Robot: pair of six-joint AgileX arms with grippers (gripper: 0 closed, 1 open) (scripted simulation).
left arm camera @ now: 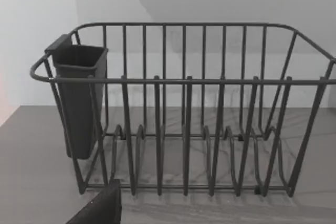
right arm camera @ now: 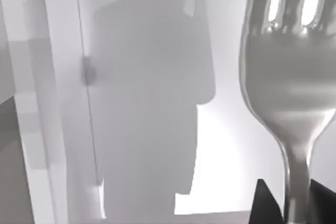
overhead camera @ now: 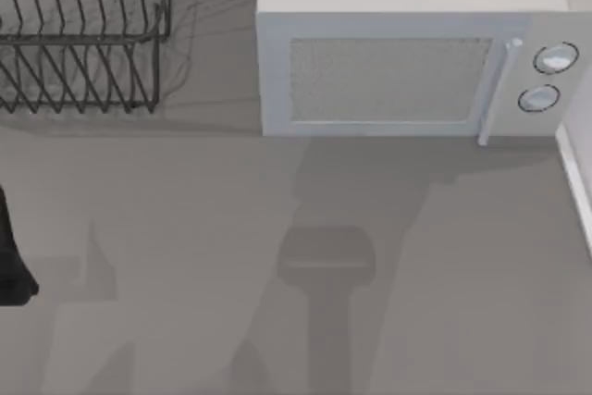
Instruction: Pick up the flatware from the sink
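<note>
Up close at the right wrist camera: flatware (right arm camera: 291,72), a fork, tines up.
Right end effector (right arm camera: 294,203) clenched on its neck; left arm (overhead camera: 11,256) parked at 9 o'clock facing wire rack (left arm camera: 184,108), fingers hard to tell.

Shiny silver-white flatware (right arm camera: 291,72), dark grey wire rack (left arm camera: 184,108), pale grey microwave (overhead camera: 407,43), speckled door panel, grey table (overhead camera: 185,228)

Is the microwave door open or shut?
Shut: in the top view the microwave door sits flush with its front, handle beside the two knobs.
</note>
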